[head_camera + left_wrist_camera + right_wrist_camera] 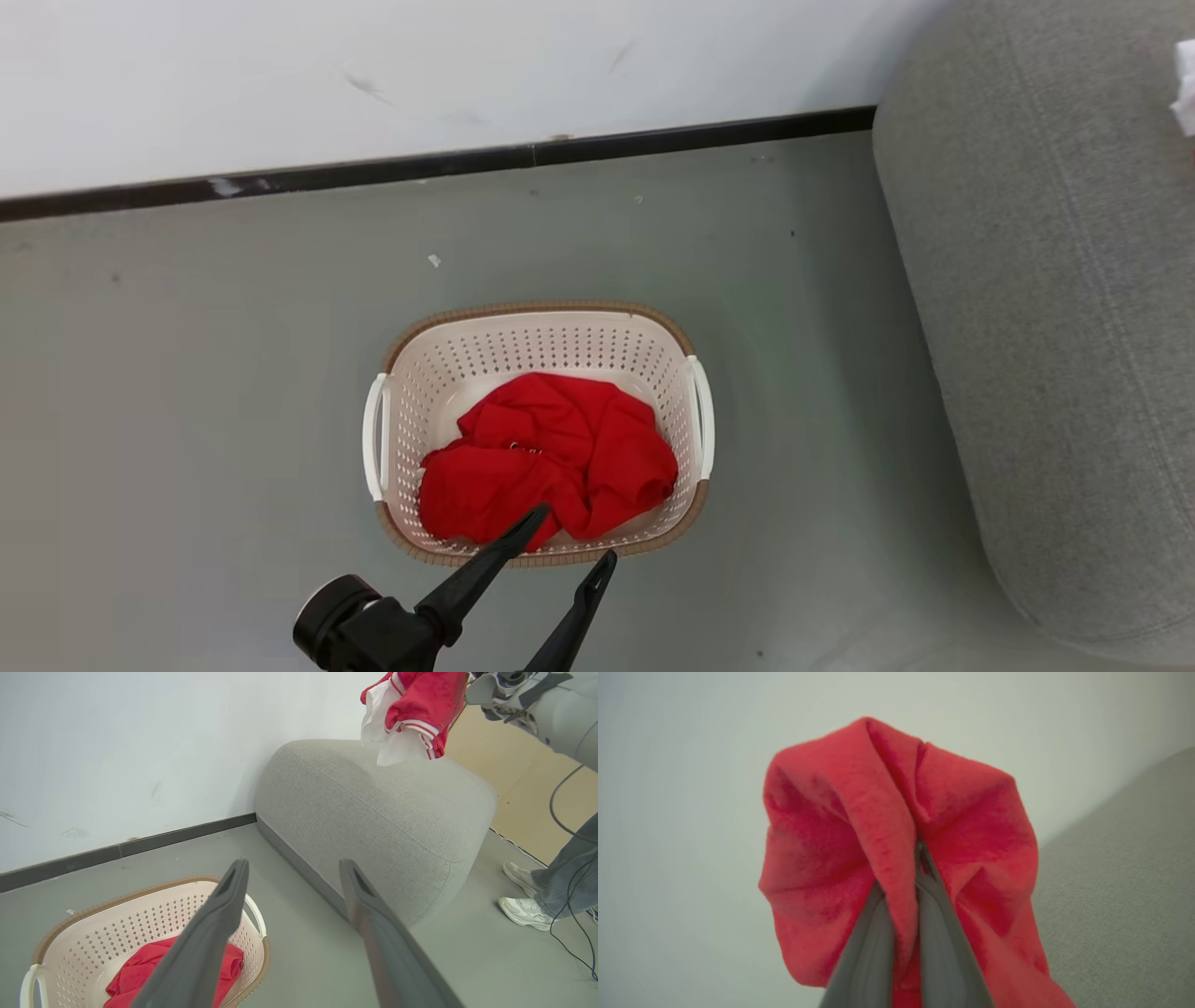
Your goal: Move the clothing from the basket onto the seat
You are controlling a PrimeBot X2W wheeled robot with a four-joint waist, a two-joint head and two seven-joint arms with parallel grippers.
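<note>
Head view looks down on the laundry basket (537, 309), which stands upright on the grey floor (187, 420) with its opening facing up; its long axis runs left to right, parallel to the dark baseboard (373, 171) under the white wall (467, 65), and the two white handles sit on the short ends. One red garment (551, 453) lies crumpled on the bottom, more toward the near right part; the far inner side of the basket is uncovered. The left gripper (571, 539) hangs over the near rim with its two fingers spread wide and nothing between them; one fingertip is over the red cloth, but I cannot tell if it touches.

The sofa (1055, 327) is at the right, its long axis going from the wall toward the robot, its rounded side facing the basket; a strip of bare floor separates them, and more bare floor lies between basket and baseboard.

In the right wrist view the right gripper (920, 858) is closed tight on a fold of a second garment (878, 826); in the left wrist view this one, red with white panels and striped cuffs, hangs over the sofa's top, and I cannot tell whether it touches. A person's shoes (523, 905) stand on the floor near the sofa's rounded end.
</note>
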